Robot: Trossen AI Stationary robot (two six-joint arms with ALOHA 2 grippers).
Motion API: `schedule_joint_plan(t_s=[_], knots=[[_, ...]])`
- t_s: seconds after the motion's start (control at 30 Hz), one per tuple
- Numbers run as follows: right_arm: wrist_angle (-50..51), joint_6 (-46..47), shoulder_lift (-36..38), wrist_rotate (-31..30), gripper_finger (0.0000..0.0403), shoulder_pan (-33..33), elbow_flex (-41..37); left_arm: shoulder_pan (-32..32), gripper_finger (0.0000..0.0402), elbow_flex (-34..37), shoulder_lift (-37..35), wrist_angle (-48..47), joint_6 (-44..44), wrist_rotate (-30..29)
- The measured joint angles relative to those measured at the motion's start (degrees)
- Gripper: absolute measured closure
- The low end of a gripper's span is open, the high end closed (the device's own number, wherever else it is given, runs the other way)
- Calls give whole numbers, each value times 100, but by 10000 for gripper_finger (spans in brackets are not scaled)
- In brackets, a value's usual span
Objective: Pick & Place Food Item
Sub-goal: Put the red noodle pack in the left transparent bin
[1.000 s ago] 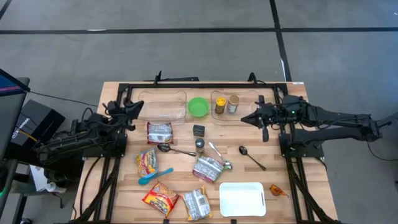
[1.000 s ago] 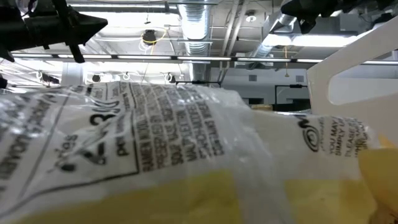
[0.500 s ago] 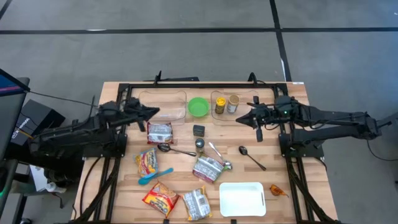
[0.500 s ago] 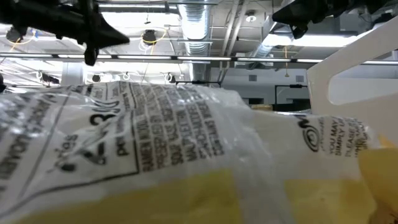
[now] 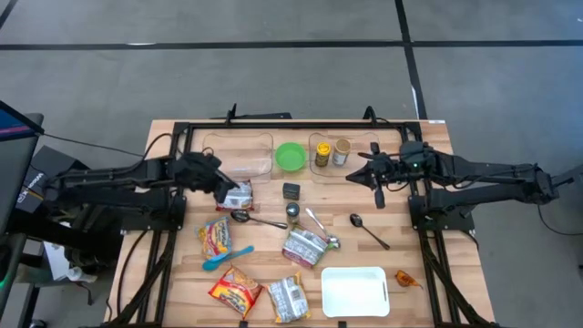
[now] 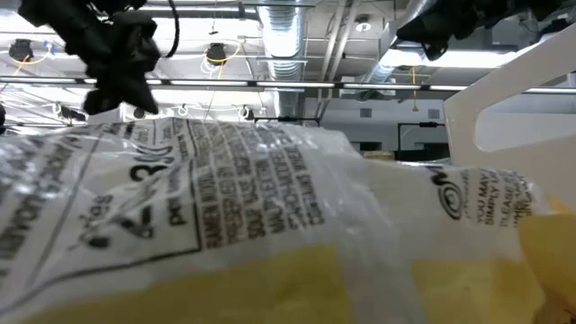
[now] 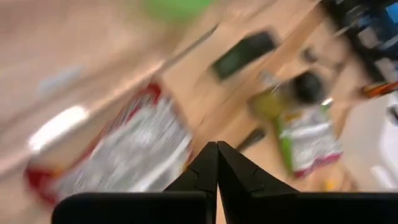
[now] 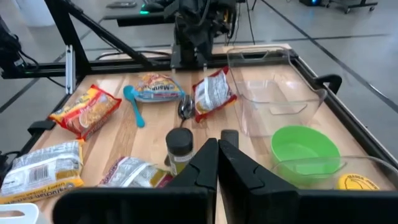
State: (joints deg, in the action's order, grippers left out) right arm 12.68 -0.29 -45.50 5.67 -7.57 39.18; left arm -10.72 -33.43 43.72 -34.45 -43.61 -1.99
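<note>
Red-and-silver food packet (image 5: pixel 234 194) flat on the table, my left gripper (image 5: pixel 224 185) pinched closed above it, right gripper (image 5: pixel 366 170) closed too

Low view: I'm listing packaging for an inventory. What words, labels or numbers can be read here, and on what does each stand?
"YOU MAY", "SIMPLY", "PLEASE": the starts of three lines on the clear wrapper at the right; the rest is cut off.
"RAMEN": seemingly the first word of the tilted fine print on the noodle packet; the rest is too small to read.
High view: the labels on the other packets are too small to read.
</note>
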Motion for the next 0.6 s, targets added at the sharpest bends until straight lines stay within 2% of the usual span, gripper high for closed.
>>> schedule_joint_plan(t_s=[0.13, 0.3, 0.6], knots=[[-61, 28, 0, -12, 398, 2, 0, 122, 402, -29, -8, -900, -422, -40], [-47, 28, 0, 23, 398, 48, 0, 181, 402, -31, -8, -1662, -822, -541], [46, 262, 2, 5, 398, 39, 0, 181, 402, -31, -8, -1714, -791, -729]])
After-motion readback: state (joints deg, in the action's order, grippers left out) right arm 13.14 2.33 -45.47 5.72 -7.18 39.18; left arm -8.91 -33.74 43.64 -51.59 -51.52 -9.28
